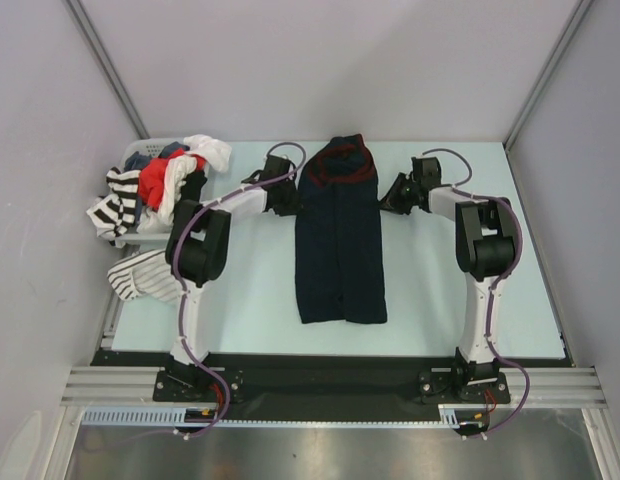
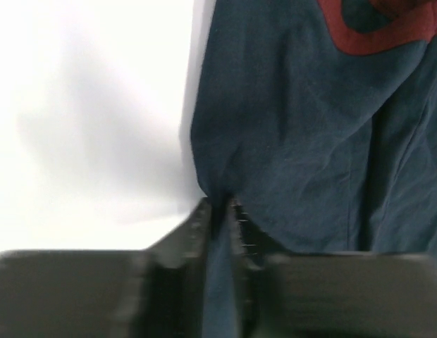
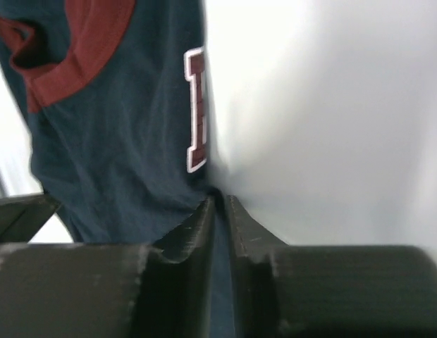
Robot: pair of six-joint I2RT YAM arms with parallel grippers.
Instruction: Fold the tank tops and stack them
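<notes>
The navy jersey (image 1: 340, 250) lies in the middle of the desk (image 1: 250, 300), folded into a long narrow strip that runs from near to far. Its maroon trim (image 1: 342, 165) is at the far end.

The left end effector (image 1: 287, 200) sits at the jersey's left edge, towards the far end. In the left wrist view its fingers (image 2: 197, 232) stand almost together, with a fold of the blue cloth (image 2: 296, 141) pinched in the slim gap between them, so it is grasping the jersey.

The right end effector (image 1: 390, 193) is at the right edge, about level with the left one. In the right wrist view its fingers (image 3: 239, 232) are likewise nearly closed, with dark cloth between them. The jersey's edge (image 3: 113, 141) runs straight into the tips, just below a white-edged maroon patch (image 3: 196, 113).

The striped tank top (image 1: 140, 277) lies crumpled at the left edge of the desk, beside the left arm and well apart from the jersey. Farther back on the left, a basket (image 1: 140, 150) holds a heap of other clothes (image 1: 162, 180), red, white and boldly striped.
</notes>
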